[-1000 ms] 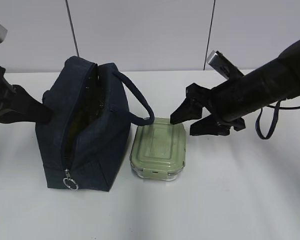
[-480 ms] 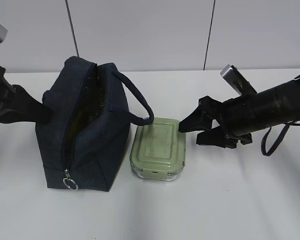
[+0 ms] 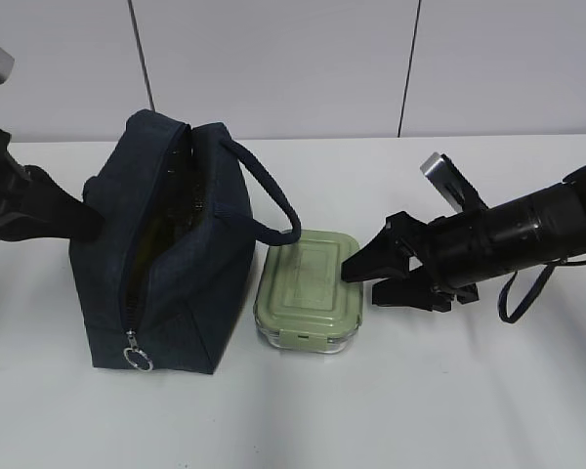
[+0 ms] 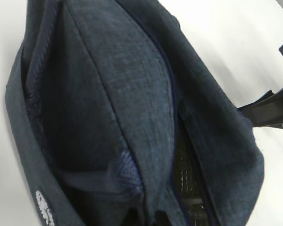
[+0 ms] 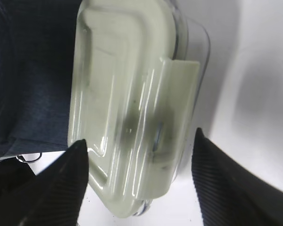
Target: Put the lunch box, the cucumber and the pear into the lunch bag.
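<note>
Sage-green lid up, the lunch box (image 3: 310, 289) sits on the table (image 3: 449, 391) just beside the navy lunch bag (image 3: 161, 244); the right gripper (image 3: 356, 279), fingers (image 5: 61, 183) spread, is at its right edge. Left gripper is shut

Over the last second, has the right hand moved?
Yes. The right hand dropped and now sits level with the lunch box, at its right edge.

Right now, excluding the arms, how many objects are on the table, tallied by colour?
Dark navy: 1, the lunch bag, unzipped and standing upright.
Pale green: 1, the lunch box, beside the bag, lid on.
Total: 2. No cucumber or pear can be made out; the bag's inside is too dark to tell.
</note>
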`<state>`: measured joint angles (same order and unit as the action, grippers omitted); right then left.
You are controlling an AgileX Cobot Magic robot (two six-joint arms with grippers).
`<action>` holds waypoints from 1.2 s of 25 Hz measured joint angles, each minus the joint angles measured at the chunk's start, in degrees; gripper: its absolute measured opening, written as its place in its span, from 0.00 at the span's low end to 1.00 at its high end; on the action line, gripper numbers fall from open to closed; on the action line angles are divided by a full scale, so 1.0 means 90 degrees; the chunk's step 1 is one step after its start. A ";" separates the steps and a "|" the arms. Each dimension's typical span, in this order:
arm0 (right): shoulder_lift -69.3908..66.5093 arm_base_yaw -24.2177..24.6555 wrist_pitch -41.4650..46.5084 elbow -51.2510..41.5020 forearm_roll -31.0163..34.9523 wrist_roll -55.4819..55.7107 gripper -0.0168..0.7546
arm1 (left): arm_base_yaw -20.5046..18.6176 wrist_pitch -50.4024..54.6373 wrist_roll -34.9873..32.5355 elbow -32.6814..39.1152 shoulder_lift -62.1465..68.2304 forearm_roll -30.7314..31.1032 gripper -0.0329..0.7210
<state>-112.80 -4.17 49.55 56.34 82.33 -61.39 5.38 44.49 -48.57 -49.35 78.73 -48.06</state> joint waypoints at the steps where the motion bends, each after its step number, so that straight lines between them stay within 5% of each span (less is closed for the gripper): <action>1: 0.0000 0.0000 0.0000 0.0011 0.0010 -0.0019 0.71 | 0.0000 0.0000 0.0000 0.0000 0.0000 0.0000 0.05; 12: 0.0000 0.0000 0.0012 0.0011 0.0200 -0.0204 0.81 | 0.0000 0.0000 0.0000 0.0000 0.0000 -0.0004 0.05; 30: -0.0385 0.0000 0.0239 0.0134 0.0515 -0.0279 0.81 | 0.0000 -0.0011 0.0000 0.0000 0.0000 -0.0007 0.05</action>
<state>-116.26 -4.17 51.70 57.55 86.97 -63.90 5.38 44.40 -48.57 -49.35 78.73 -48.12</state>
